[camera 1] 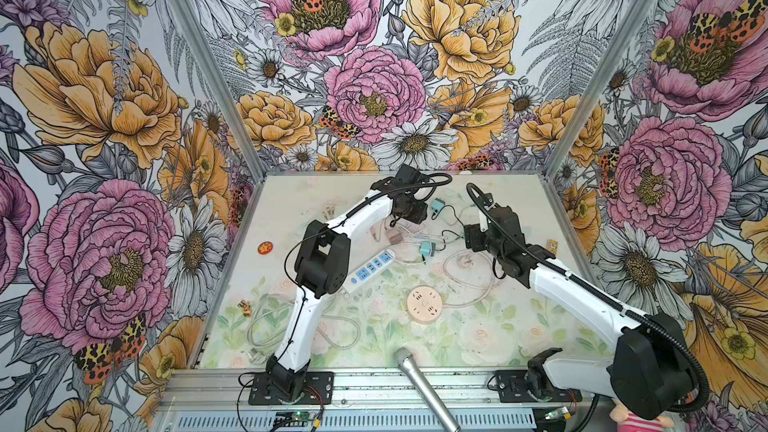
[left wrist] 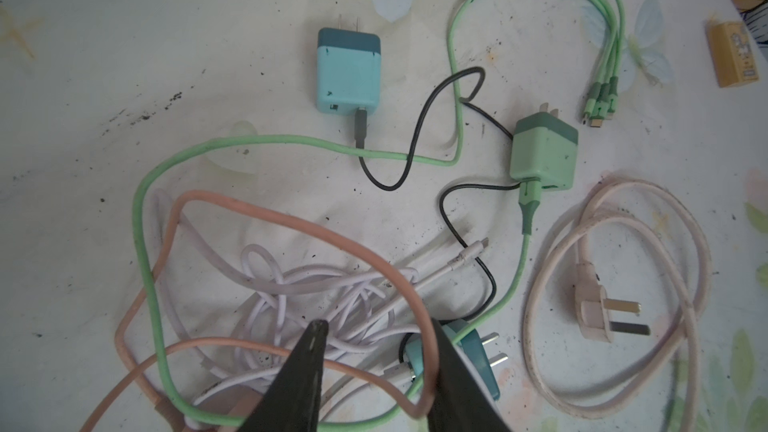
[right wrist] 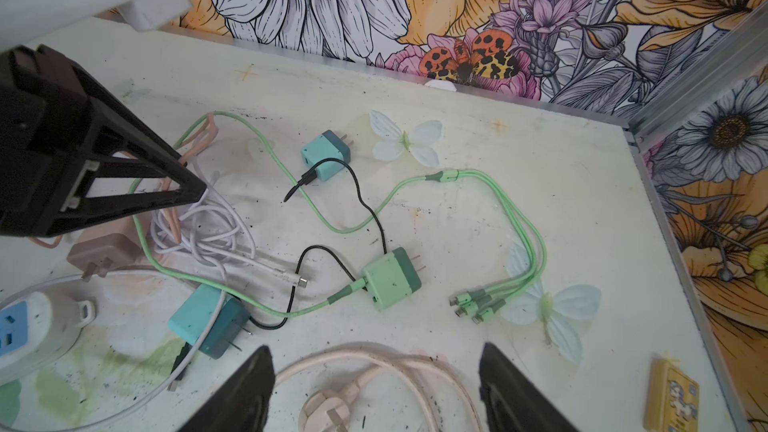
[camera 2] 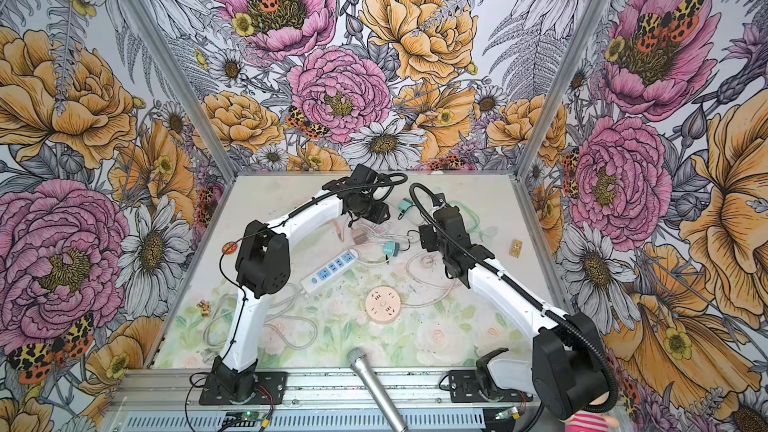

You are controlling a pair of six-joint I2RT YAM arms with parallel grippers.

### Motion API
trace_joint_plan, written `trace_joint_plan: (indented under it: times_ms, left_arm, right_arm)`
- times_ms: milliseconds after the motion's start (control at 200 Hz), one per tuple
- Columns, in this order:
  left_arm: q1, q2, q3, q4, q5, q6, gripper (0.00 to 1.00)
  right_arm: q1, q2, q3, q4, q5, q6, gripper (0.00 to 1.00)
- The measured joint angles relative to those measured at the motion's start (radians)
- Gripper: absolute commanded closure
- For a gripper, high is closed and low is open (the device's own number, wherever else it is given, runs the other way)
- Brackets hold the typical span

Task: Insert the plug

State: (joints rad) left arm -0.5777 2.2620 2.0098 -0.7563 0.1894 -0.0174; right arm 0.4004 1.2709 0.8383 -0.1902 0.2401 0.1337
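on the table the white power strip lies near the middle, with the round socket closer to the front. the right gripper gapes wide above the pale pink plug, which lies flat and unplugged. the left gripper stands partly apart, a salmon cable looping through the gap.

This is a robot test cell in a lab: a left arm and a right arm are bolted to an aluminium rail fronting a table boxed in by flower-printed walls on metal posts, with a bare circuit board and a microphone nearby.
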Motion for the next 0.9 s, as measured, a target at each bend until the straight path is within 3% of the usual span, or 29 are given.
trace_joint_plan:
  times_ms: [125,480,901]
  left_arm:
    - [0.009,-0.047,-0.040,-0.003,-0.020,0.001,0.54]
    - [0.115,-0.349,-0.238,0.002,-0.101,0.017,0.47]
    - [0.125,-0.224,-0.290,0.000,-0.114,0.016,0.47]
  right_arm:
    - [0.000,0.000,0.000,0.000,0.001,-0.003,0.22]
    - [0.000,0.000,0.000,0.000,0.003,-0.002,0.21]
    - [0.000,-0.013,-0.005,0.000,0.003,0.001,0.21]
